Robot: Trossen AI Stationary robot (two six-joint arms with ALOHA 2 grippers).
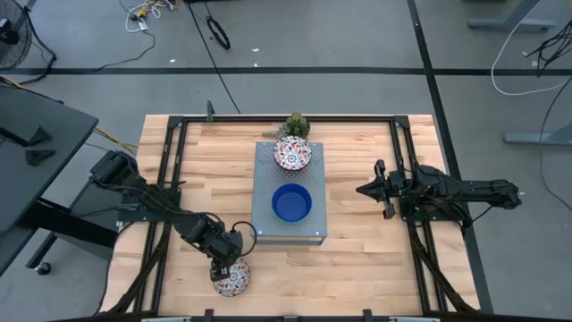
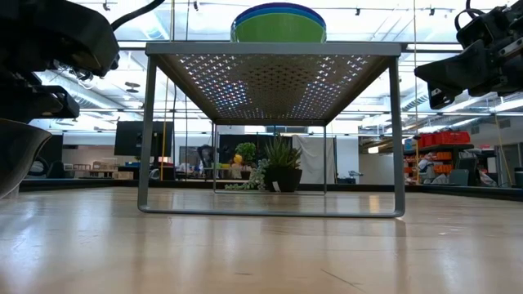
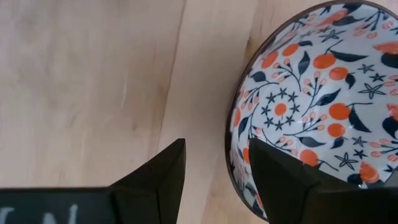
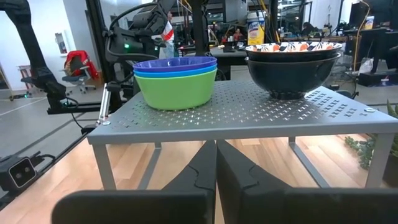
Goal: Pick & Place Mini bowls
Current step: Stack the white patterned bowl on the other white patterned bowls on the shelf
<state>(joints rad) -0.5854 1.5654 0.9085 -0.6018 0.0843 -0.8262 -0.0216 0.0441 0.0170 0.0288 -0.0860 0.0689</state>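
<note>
- Nearest, at the table's front-left edge, the left gripper (image 1: 223, 266) hangs over a floral bowl (image 1: 231, 278), fingers apart and straddling its rim: one finger (image 3: 277, 177) inside, the other outside.
- The left arm is far closer to it.
- Beyond, stacked bowls (image 1: 291, 202) sit on the grey stand (image 1: 264, 224).
- At far right, the right gripper (image 1: 365, 190) waits, pinched together.
- No writing is legible.

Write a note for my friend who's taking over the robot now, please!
Left gripper: open, fingers astride the rim of a floral bowl on the table's near left edge.
Right gripper: shut, waiting right of the grey stand.
On the stand: a green, light blue, dark blue stack and a floral pair.
Done: five stacked. Left: the floral bowl on the table.
</note>
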